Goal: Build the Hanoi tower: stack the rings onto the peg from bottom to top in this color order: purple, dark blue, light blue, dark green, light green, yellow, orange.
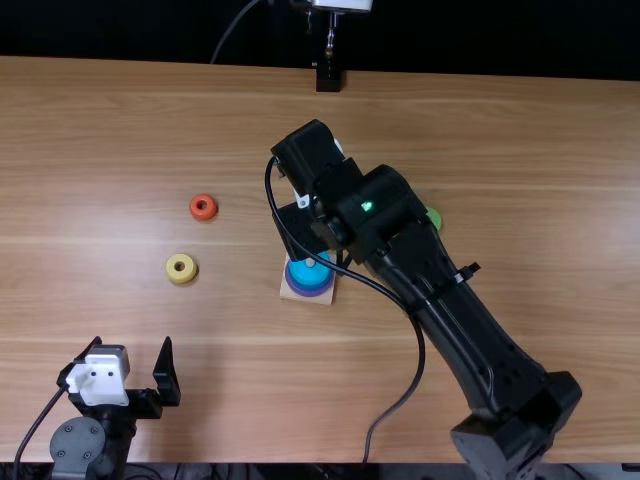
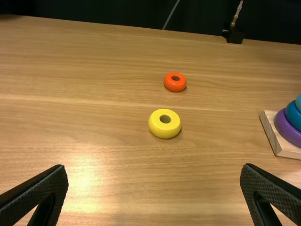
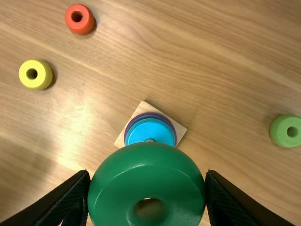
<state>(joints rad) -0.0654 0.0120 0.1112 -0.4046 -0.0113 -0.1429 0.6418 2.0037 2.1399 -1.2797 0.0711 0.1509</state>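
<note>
Right wrist view: nearest, the right claw [image 3: 147,174] grasps one dark green ring [image 3: 146,181] by its sides. Just beyond the claw sits one wooden base [image 3: 142,108], its single peg [image 3: 149,140] showing past the held ring's edge. To do this step well, the claw should centre the hole over the peg, hold the ring level, lower it gently onto the light blue ring [image 3: 151,130], then let go and lift straight up. Three rings are stacked: one purple [image 2: 284,130], one dark blue [image 2: 294,116], one light blue. Farther from this claw, three lie loose on the table [image 3: 225,84]: one light green [image 3: 286,131], one yellow [image 3: 33,75], one orange [image 3: 76,20]. Well apart, the left claw [image 2: 154,167] is spread and empty.
</note>
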